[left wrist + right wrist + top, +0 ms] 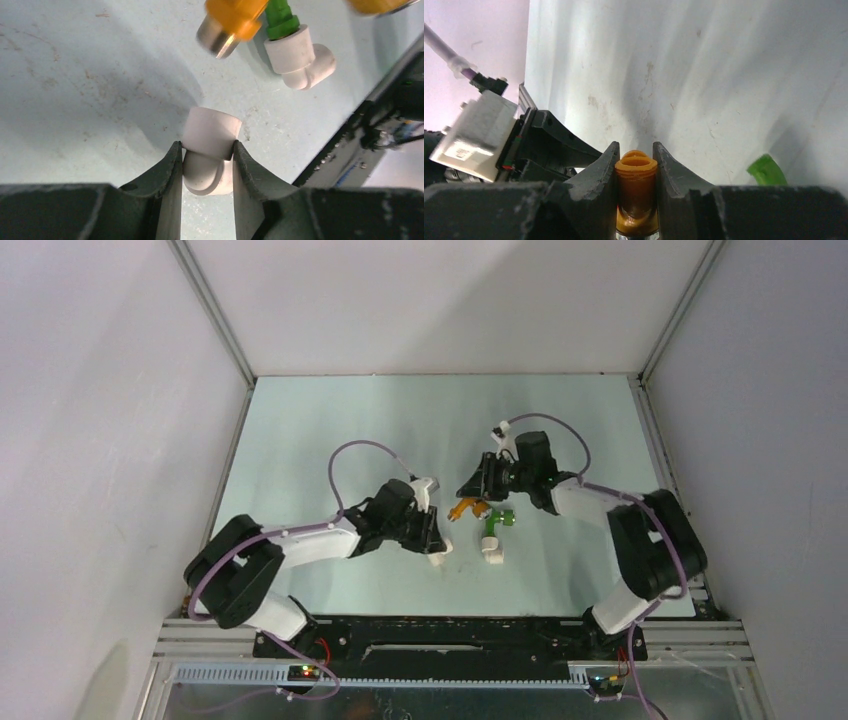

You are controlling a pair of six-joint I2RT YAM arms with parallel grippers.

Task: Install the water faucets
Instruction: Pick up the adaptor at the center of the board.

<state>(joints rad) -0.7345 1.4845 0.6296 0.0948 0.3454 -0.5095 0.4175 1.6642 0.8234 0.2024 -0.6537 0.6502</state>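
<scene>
Right wrist, orange faucet (636,187) clamped, label (460,149) blurred

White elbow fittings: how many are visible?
2. One fitting is in the left gripper; the other lies on the table, joined to the green faucet. Others may be hidden.

Mostly matt plastic on a scuffed pale bench.
Orange faucet (235,17): smooth plastic, slight sheen, with a dull brushed-metal round end (214,41). Green faucet (280,20): smooth plastic, ridged at the neck. White elbow fittings, the held elbow fitting (210,135) and the loose elbow fitting (302,65) on the green faucet: chalky matt plastic, smooth. Left gripper (204,150) fingers (167,175): dark matt plastic, faintly grainy. Right gripper (636,155) fingers (674,175): same. Bench top (90,85): pale green, smooth, low sheen, flecked with scratches and dirt. Cable (365,445) on the left arm: glossy purple sheathing. Side wall (90,440): flat matt white.
</scene>
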